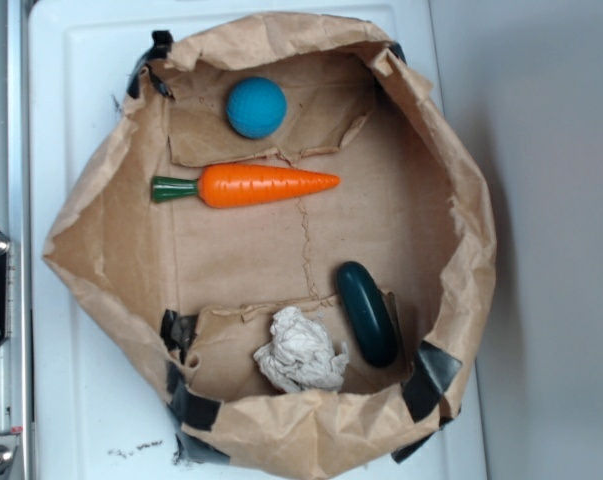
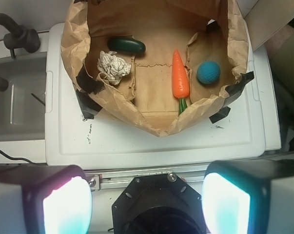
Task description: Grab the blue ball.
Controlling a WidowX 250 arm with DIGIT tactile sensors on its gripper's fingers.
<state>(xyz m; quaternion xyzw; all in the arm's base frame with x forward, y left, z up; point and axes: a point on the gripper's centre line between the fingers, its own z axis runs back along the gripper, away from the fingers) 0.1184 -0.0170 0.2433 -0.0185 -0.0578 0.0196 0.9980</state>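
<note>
Blue ball (image 1: pixel 256 107) sitting inside brown paper bag (image 1: pixel 461 190), on a folded flap at the end nearest the carrot's side. Also seen in wrist view (image 2: pixel 208 72), right part of bag, free of any contact. Orange carrot (image 1: pixel 266 185) with green stem just beside ball, lying across bag floor, not touching it. Dark teal oval object (image 1: pixel 367 312) at opposite end of bag, close to crumpled white paper wad (image 1: pixel 301 352); touching or not, cannot tell. Bag rim rolled down, patched with black tape (image 1: pixel 431 375) at the corners. Bag resting on white counter (image 1: pixel 81 390). Tool (image 2: pixel 147 202) only in wrist view, two fingers (image 2: pixel 66 207) at bottom edge, spread wide and released, nothing between them. Tool well apart from bag and ball, over counter's near edge. Grey tub (image 2: pixel 17 97) left of counter in wrist view.
</note>
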